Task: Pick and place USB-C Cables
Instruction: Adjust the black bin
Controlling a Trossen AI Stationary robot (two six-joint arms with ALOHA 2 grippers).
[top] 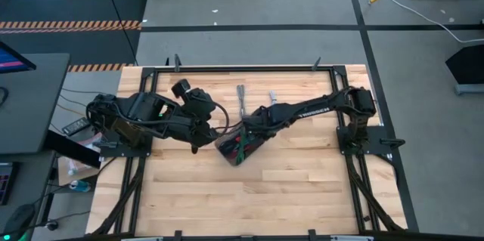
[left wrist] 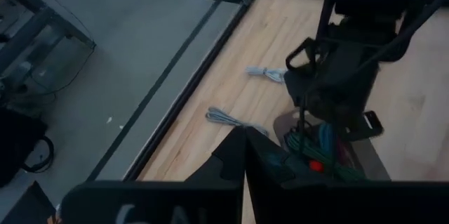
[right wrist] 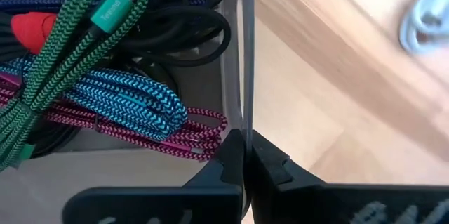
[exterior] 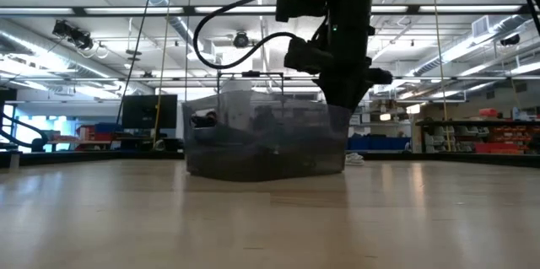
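Note:
A grey translucent tray sits mid-table with several bundled USB-C cables in it: green, teal, magenta and black, one with a red tie. My right gripper points down at the tray's far side and is shut on its wall. Two grey cables lie on the table beyond the tray. My left gripper hovers raised to the tray's left, shut, holding nothing. My right gripper pinches the tray's thin upright wall at its top rim, one finger inside the tray and one outside. The fingers come from above, pointing steeply down. In the low view the tray rests with its bottom on the table.
A black metal frame borders the wooden table. Bare wood spreads out toward the near edge. A desk with a monitor stands off the table's left side.

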